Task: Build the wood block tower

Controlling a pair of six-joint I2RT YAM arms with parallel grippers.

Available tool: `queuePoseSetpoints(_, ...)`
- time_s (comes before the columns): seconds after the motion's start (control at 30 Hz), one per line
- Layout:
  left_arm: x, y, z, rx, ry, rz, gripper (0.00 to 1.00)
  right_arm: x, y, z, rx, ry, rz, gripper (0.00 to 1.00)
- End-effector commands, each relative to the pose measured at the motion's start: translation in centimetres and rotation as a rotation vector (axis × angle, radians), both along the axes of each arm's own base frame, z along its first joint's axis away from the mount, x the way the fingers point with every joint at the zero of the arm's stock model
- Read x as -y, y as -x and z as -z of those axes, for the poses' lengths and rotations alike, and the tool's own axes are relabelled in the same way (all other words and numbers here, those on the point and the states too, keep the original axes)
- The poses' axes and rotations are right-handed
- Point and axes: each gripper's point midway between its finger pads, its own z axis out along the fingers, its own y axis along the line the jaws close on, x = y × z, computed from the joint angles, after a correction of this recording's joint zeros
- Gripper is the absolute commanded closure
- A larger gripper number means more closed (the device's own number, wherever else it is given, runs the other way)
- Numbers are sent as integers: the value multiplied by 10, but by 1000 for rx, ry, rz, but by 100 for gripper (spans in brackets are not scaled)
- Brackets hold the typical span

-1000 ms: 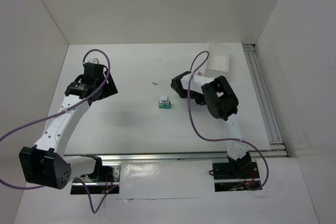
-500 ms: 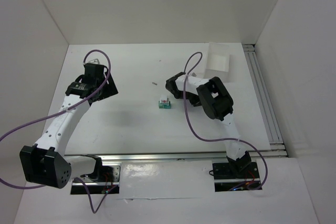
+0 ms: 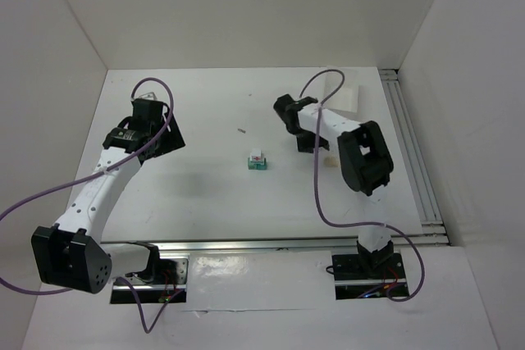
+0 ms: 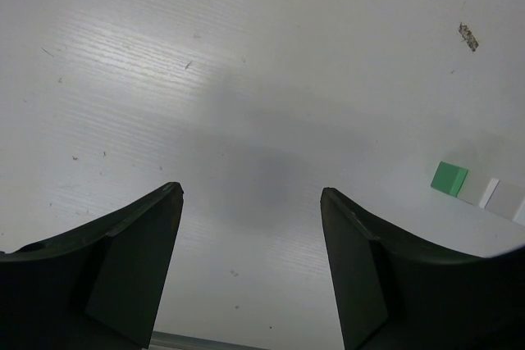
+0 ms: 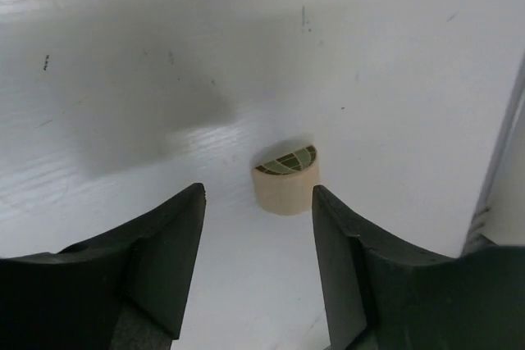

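Right wrist, tan block (image 5: 285,179) (unheld), tool (image 5: 257,194) parted

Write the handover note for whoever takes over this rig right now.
Left gripper: open, empty, over bare table.
Right gripper: open, holding nothing. A tan half-round piece lies on the table just beyond its fingertips.
Wood block tower: short stack mid-table, teal at the bottom.
Done: lower blocks stacked.
Still to do: probably grasp the tan piece and set it on the tower.
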Motion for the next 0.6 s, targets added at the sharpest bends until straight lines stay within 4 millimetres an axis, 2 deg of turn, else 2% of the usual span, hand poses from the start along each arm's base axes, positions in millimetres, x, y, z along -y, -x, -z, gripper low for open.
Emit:
queuePoseSetpoints(0.0,2,-8,-8,32,12,14,19,-19,-26,-34,159,-291,-24,36)
queuePoseSetpoints(0.03,3,-10,-12,41,14,14,19,-17,-25,-49,200,-340,-23,30)
queuePoseSetpoints(0.07,3,-10,-12,41,14,14,19,-4,-17,-39,179,-354,-2,22)
queuePoseSetpoints(0.1,3,-10,-12,41,14,14,19,-7,-18,-38,193,-419,-4,17)
queuePoseSetpoints(0.13,5,-9,-12,41,14,23,19,-3,-16,-42,206,-447,5,13)
queuePoseSetpoints(0.17,6,-9,-12,41,14,23,19,10,-8,-31,179,-452,25,12)
queuePoseSetpoints(0.23,6,-9,-12,41,14,23,19,12,-4,-24,163,-496,39,12)
queuePoseSetpoints(0.27,6,-9,-12,41,14,23,19,20,2,-15,141,-495,53,12)
queuePoseSetpoints(0.4,6,-9,-12,41,14,23,19,23,3,-1,136,-584,62,10)
queuePoseSetpoints(0.57,6,-11,-15,50,15,23,20,28,1,6,134,-589,58,15)
